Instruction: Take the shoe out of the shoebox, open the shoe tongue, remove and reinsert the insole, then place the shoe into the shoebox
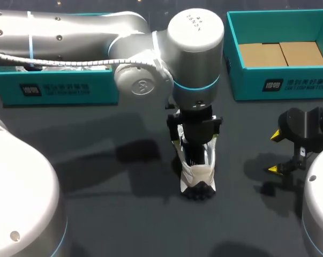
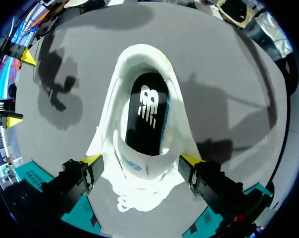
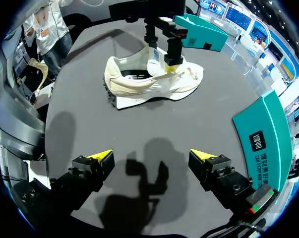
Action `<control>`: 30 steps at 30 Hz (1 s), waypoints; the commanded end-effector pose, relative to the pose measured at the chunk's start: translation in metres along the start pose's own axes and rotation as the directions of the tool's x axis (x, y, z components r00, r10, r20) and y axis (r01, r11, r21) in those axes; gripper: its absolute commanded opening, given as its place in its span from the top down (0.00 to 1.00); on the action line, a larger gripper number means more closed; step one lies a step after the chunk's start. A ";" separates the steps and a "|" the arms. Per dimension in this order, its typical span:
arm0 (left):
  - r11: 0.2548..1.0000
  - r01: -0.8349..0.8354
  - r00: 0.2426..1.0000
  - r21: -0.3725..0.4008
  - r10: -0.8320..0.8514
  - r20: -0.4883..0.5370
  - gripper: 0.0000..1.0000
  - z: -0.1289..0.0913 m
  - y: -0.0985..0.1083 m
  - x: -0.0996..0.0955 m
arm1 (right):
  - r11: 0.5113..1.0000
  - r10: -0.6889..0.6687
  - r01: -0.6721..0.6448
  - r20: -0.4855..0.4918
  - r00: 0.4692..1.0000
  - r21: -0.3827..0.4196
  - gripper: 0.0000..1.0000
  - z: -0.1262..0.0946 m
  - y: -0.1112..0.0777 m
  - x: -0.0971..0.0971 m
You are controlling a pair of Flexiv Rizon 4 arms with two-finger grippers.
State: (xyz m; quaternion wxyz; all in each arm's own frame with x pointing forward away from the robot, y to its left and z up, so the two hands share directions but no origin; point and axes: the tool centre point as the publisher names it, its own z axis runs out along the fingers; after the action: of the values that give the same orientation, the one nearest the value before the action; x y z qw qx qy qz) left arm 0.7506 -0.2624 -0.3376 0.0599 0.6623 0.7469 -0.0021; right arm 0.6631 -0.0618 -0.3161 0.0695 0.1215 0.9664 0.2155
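the shoe (image 1: 197,174) stands on the dark surface (image 1: 107,160) at centre frame, out of the shoebox (image 1: 311,85) at upper right. left jaws, spread wide, clasp its sides, probably steadying it for opening. right jaws hang wide and empty at lower right.

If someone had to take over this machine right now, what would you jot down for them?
Left claw: down at the shoe's tongue; grip unclear.
Right claw: open, empty, off to the side above the table.
Shoe: out, on the table; insole inside it. Shoebox open at the back.
To do, it seems: tongue, insole out and in, shoe back in box.
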 end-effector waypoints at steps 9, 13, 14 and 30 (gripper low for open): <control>0.999 0.032 0.999 0.014 -0.033 0.023 0.21 -0.024 0.036 0.006 | 1.000 0.000 0.000 0.003 1.000 0.002 0.00 -0.001 0.000 0.002; 0.998 0.041 0.999 0.052 -0.043 0.032 0.36 -0.033 0.048 0.006 | 1.000 0.000 0.000 0.003 1.000 0.002 0.00 -0.001 0.000 0.002; 0.998 0.044 0.998 0.052 -0.046 0.032 0.42 -0.035 0.049 0.006 | 1.000 0.000 0.000 0.003 1.000 0.002 0.00 -0.001 0.000 0.002; 0.986 -0.003 0.999 0.165 -0.006 0.050 0.56 -0.051 0.037 0.009 | 1.000 0.000 0.000 0.003 1.000 0.002 0.00 -0.001 0.000 0.002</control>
State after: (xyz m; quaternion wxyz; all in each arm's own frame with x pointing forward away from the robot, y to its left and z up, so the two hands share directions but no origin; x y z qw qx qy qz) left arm 0.7861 -0.2460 -0.2844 0.0229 0.6616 0.7455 -0.0778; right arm 0.6631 -0.0618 -0.3161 0.0695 0.1215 0.9664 0.2155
